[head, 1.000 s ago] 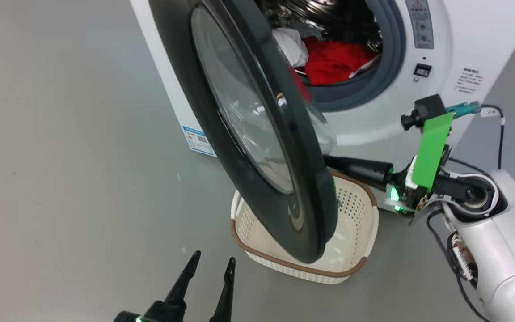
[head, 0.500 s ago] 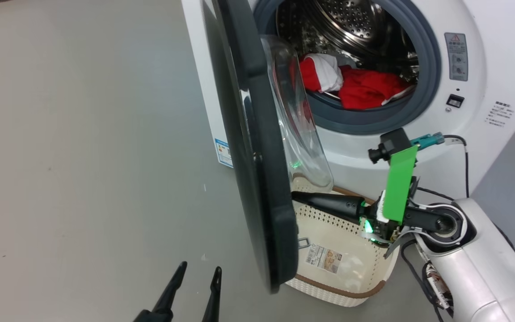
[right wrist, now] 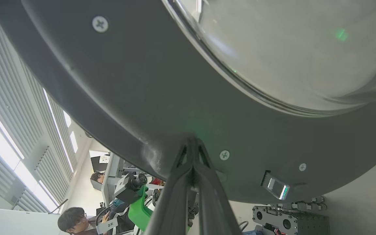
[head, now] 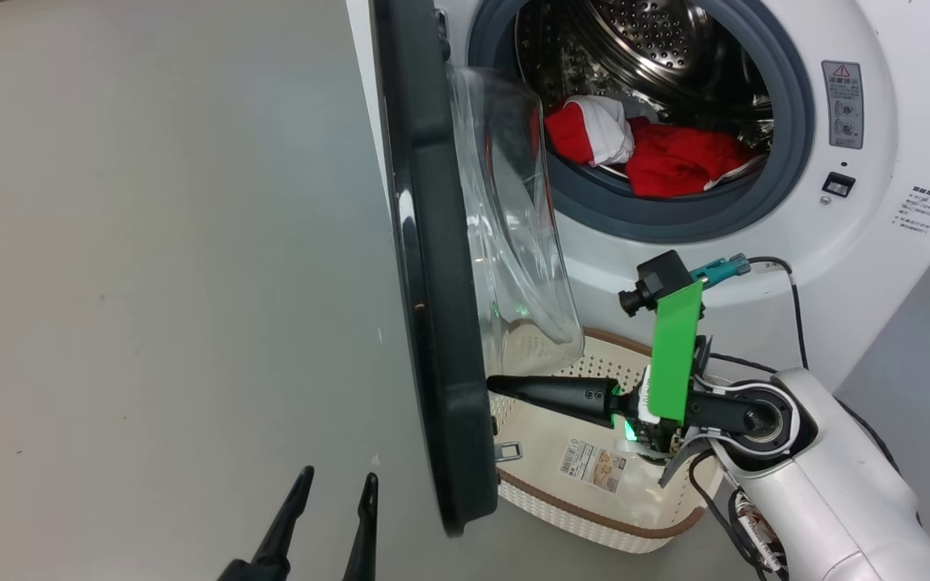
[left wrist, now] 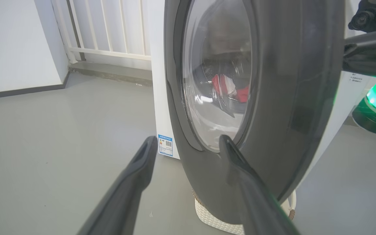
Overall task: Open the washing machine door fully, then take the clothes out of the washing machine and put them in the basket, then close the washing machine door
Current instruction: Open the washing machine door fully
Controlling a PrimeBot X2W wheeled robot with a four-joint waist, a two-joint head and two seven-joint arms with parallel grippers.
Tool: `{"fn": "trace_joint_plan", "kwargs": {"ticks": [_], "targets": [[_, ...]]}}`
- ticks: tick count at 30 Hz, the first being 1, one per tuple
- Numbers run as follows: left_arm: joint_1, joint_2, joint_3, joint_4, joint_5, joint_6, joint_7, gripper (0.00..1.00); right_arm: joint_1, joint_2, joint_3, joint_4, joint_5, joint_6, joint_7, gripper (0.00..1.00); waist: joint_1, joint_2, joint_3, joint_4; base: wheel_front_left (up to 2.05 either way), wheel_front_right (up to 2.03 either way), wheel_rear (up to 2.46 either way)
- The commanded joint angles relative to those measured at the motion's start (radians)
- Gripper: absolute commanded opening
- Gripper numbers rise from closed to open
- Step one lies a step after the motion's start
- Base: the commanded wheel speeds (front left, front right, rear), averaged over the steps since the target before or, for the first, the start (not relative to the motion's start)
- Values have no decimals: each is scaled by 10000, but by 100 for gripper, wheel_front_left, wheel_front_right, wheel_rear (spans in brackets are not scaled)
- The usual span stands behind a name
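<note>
The washing machine (head: 860,242) stands white at the top right, its door (head: 433,339) swung out edge-on with the black rim toward me and the glass bowl (head: 513,242) bulging right. Red and white clothes (head: 659,157) lie in the steel drum. The cream basket (head: 594,492) sits on the floor under the door. My right gripper (head: 493,383) is shut, its tip pressed against the door's inner rim (right wrist: 191,130). My left gripper (head: 334,491) stands open at the bottom, outside the door (left wrist: 273,98), holding nothing.
Grey floor (head: 150,282) spreads to the left of the machine. A white railing and wall (left wrist: 103,32) stand behind. A blue label (left wrist: 165,145) marks the machine's side. Two people (right wrist: 73,222) sit at equipment in the right wrist view. My right forearm (head: 828,500) reaches over the basket.
The door has swung further open, from facing me to edge-on, with the shut right gripper pushing its inner rim leftward. The head camera shifted too; the left gripper stayed open.
</note>
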Motion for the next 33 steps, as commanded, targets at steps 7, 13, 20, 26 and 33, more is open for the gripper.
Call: {"fn": "trace_joint_plan", "kwargs": {"ticks": [7, 13, 20, 26, 33], "targets": [[-131, 29, 353, -305, 28, 124, -122, 100, -342, 300, 383, -282, 92, 52, -142, 0, 0, 0, -11, -17, 0, 0, 0], [-145, 29, 413, -194, 58, 16, -122, 100, -124, 299, 210, -348, -72, 52, -404, 8, 0, 0, -117, -75, 0, 0, 0], [-212, 29, 507, -42, 87, -122, -122, 100, 211, 189, -71, -480, -301, 52, -812, 94, 0, 0, -227, -138, 0, 0, 0], [-330, 29, 685, 157, 149, -284, -122, 100, 753, -57, -268, -748, -594, 52, -1334, 100, 0, 0, -361, -217, 0, 0, 0], [-267, 29, 1006, 197, 212, -389, -122, 100, 1637, -424, -338, -946, -841, 52, -1940, 100, 0, 0, -391, -599, 0, 0, 0]]}}
